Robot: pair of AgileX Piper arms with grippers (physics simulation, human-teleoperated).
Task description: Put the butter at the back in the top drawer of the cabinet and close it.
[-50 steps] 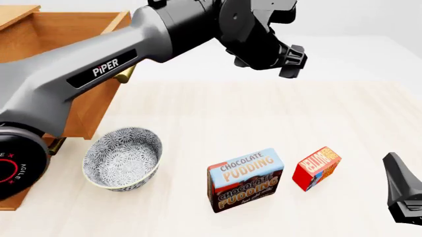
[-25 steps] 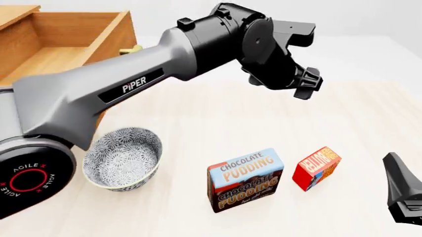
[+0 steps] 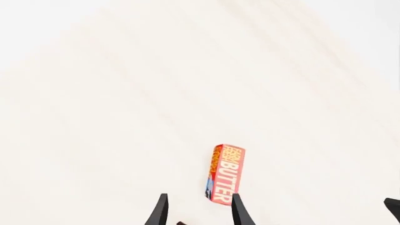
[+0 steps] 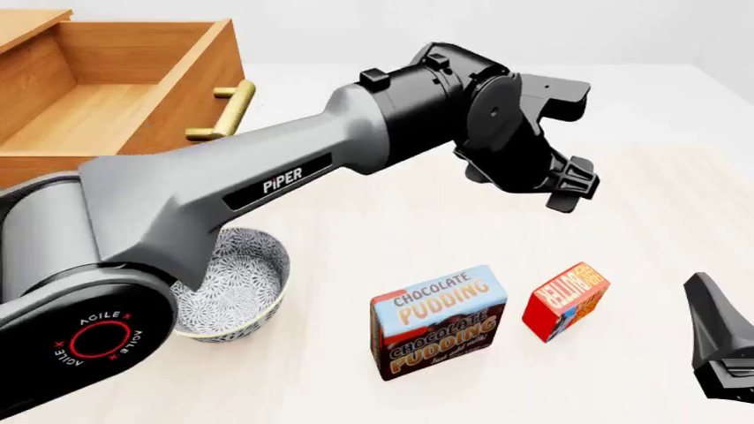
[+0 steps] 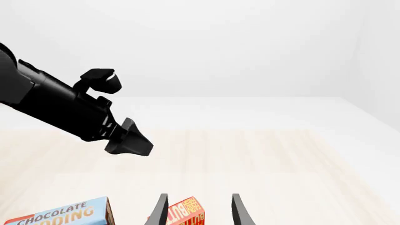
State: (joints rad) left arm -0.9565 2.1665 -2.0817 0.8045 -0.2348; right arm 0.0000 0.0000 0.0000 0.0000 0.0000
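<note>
We are finding the butter (image 4: 567, 300) standing on edge: seemingly a light, rigid carton, best pinched across its narrow faces. The left gripper (image 4: 574, 183) is hanging spread and empty above it; the right gripper (image 5: 196, 211) is parted, unloaded.

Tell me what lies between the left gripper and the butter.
Nothing: in the front view only bare table separates the left gripper from the butter.
</note>
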